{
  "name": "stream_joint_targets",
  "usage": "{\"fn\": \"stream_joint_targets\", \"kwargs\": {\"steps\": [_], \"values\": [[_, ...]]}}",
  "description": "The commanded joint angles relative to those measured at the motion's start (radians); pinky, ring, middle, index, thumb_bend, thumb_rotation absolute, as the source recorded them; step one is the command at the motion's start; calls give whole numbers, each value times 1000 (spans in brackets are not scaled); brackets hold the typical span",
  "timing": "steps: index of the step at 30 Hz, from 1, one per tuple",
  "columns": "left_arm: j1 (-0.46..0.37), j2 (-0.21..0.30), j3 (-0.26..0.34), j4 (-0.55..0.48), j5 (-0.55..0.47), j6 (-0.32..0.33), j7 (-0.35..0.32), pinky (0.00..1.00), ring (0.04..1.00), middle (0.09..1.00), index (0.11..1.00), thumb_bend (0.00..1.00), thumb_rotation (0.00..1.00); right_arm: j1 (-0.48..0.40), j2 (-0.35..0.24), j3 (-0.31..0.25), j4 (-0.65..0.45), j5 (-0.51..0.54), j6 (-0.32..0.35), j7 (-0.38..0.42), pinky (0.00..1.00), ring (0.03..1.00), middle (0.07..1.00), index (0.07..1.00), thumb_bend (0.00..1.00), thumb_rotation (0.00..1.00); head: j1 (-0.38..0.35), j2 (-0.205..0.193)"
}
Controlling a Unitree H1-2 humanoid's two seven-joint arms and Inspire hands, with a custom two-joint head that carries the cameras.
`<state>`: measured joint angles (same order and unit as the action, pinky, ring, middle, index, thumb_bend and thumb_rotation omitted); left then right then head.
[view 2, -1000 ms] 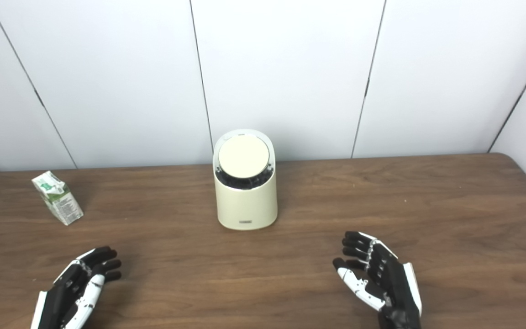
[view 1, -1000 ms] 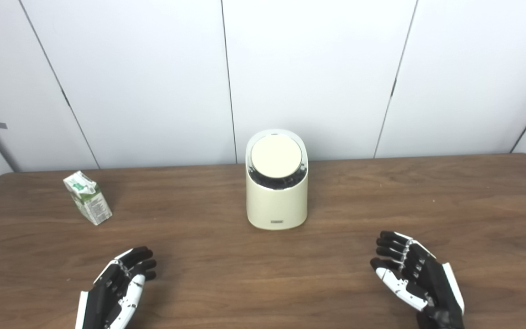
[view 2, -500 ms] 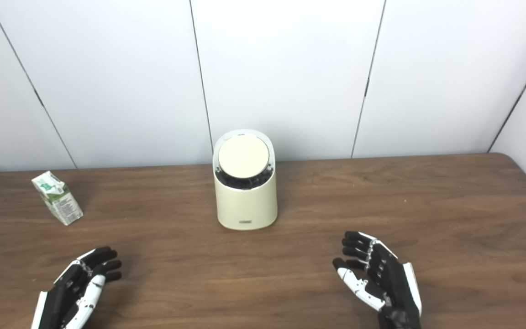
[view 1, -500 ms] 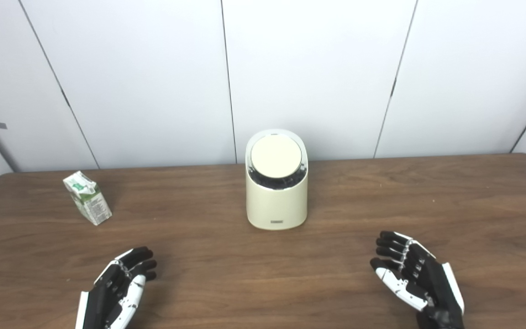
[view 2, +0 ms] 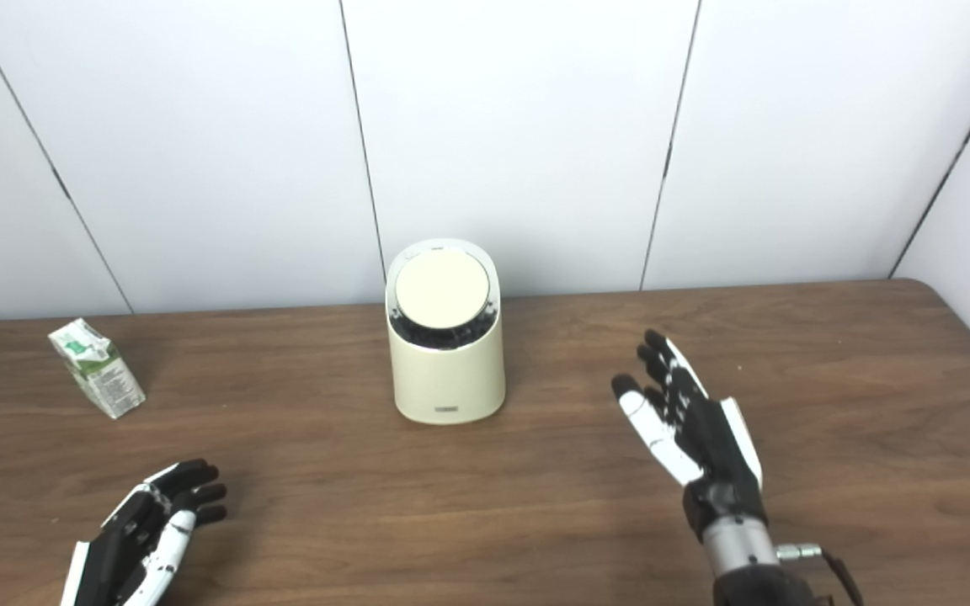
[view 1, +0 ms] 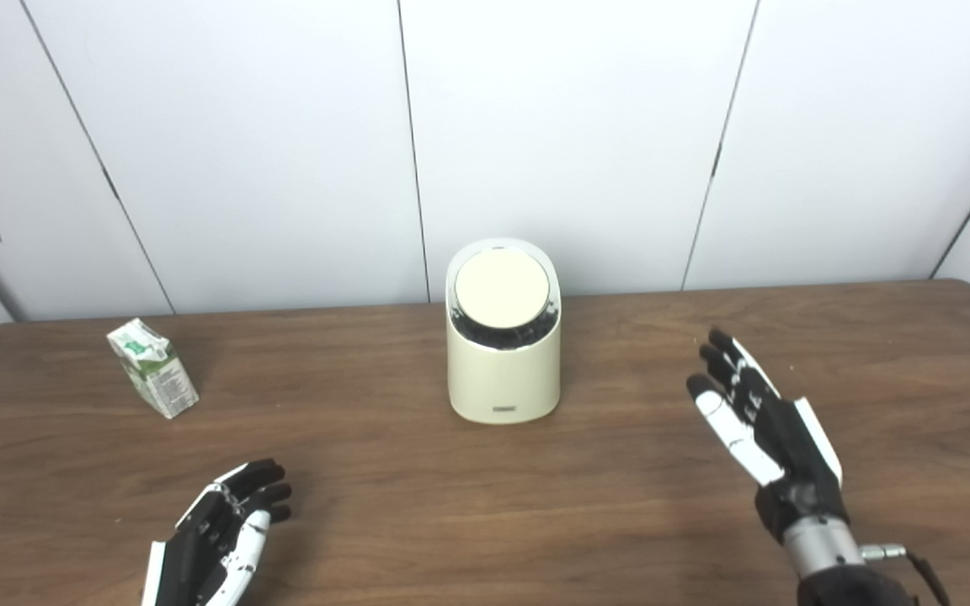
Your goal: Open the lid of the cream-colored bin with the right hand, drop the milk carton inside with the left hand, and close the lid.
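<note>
- The cream-colored bin (view 1: 503,353) stands upright near the middle of the table (view 1: 872,353), toward its far edge, and its round lid (view 1: 502,289) lies shut, tilted to face the cameras.
- A dark gap shows below the lid's front rim, so I judge that edge to be where it parts from the body; which way it hinges cannot be told from here.
- The step in hand looks like the reach to open the lid, and nothing of the task is done yet.
- To do it well, the right hand (view 1: 759,417) should come in from the bin's right side and above, meet the lid with its fingertips only, and avoid pushing the light-looking body sideways or backward.
- That right hand is raised off the table, well apart from the bin, palm turned partly inward; its fingers (view 1: 729,366) are spread and nearly straight, touching nothing.
- The milk carton (view 1: 152,379) stands far to the left, leaning a little, clear of both hands.
- The left hand (view 1: 220,534) rests low near the front edge, fingers loosely curled yet apart, holding nothing.
</note>
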<state>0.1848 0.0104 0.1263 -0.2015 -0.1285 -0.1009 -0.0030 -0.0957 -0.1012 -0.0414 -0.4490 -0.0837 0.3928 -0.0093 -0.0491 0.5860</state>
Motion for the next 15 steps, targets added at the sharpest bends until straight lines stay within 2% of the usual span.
{"fn": "stream_joint_targets", "kwargs": {"steps": [1, 6, 8, 10, 15], "values": [[20, -9, -7, -38, -4, -15, 1, 666, 702, 724, 719, 316, 316, -53, -17, 3, -24, -24, 5, 3, 957, 989, 992, 990, 506, 728, 0, 2], [29, -15, -10, -55, 0, -6, 7, 656, 695, 722, 716, 326, 316, -149, -43, 13, 44, -70, -15, -2, 983, 1000, 1000, 1000, 617, 769, 3, 9], [34, -19, -12, -66, 2, 2, 11, 648, 690, 719, 713, 337, 320, -194, -39, 27, 53, -115, 16, -13, 974, 1000, 1000, 997, 679, 809, 5, 13], [39, -20, -14, -75, -1, 5, 11, 639, 690, 720, 712, 342, 326, -233, -31, 42, 59, -157, 48, -24, 954, 1000, 1000, 992, 700, 836, 5, 16], [50, -20, -19, -91, 0, 13, 14, 636, 691, 722, 716, 338, 333, -306, -3, 69, 82, -239, 73, -35, 894, 969, 982, 988, 701, 775, 10, 23]]}}
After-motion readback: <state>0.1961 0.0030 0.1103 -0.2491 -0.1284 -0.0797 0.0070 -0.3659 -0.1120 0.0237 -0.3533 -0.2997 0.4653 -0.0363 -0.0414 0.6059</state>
